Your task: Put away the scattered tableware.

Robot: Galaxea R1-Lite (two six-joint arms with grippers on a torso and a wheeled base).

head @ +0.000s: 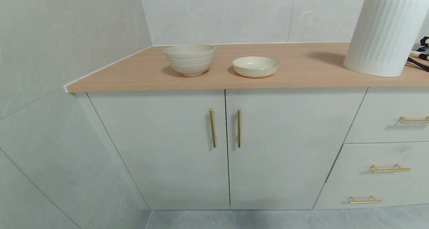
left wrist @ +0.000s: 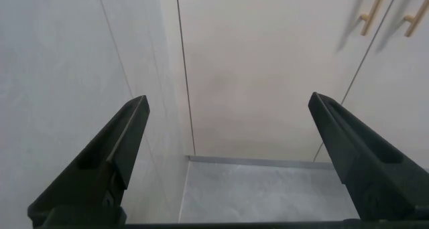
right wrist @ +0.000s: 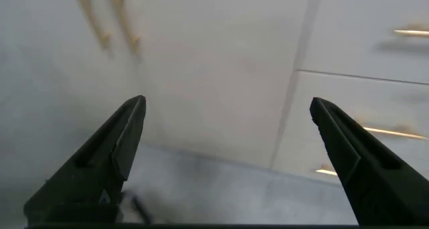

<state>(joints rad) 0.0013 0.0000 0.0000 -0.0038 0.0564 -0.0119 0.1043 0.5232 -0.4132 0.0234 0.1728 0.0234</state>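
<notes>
Head view: a ribbed bowl [head: 189,59] stands on the desk [head: 301,75], a shallow dish [head: 255,66] near it at its 3 o'clock — apart. Left jaws and right jaws both gape wide, released, facing the cabinet fronts [head: 167,148].

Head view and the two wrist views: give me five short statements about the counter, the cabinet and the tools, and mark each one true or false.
1. The deep bowl stands on the counter, to the robot's left of the shallow dish. True.
2. The cabinet doors below are swung open. False: both are shut, their handles side by side.
3. The left tool is open and holds nothing. True.
4. The deep bowl sits stacked inside the shallow dish. False: they stand apart on the counter.
5. The right tool is shut on a spoon. False: it is open and empty.
</notes>
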